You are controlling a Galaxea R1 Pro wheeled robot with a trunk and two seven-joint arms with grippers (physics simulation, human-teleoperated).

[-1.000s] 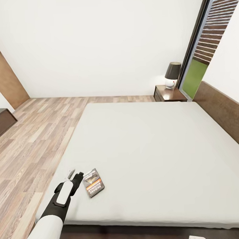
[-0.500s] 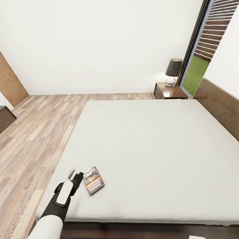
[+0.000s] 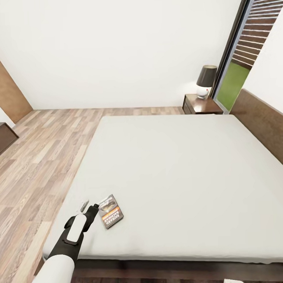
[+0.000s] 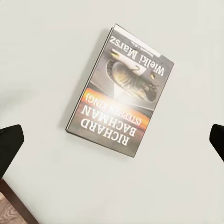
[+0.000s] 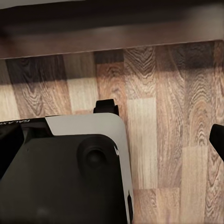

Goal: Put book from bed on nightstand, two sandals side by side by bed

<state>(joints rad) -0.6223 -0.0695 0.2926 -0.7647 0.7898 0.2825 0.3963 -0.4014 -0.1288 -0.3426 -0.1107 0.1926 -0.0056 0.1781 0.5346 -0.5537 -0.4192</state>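
Left gripper (image 3: 90,208): jaws apart, hovering just left of thin dark-covered paperback book (image 3: 110,216), not touching. Book lying flat at near left corner of pale grey mattress of bed (image 3: 179,168). Glossy dark brown nightstand (image 3: 201,106) far right, well apart. Book transfer pending; sandals pending.

The book (image 4: 122,91) has a smooth paper cover, the bed (image 3: 188,172) a matt pale cloth mattress, the floor (image 3: 39,154) grained wood planks.
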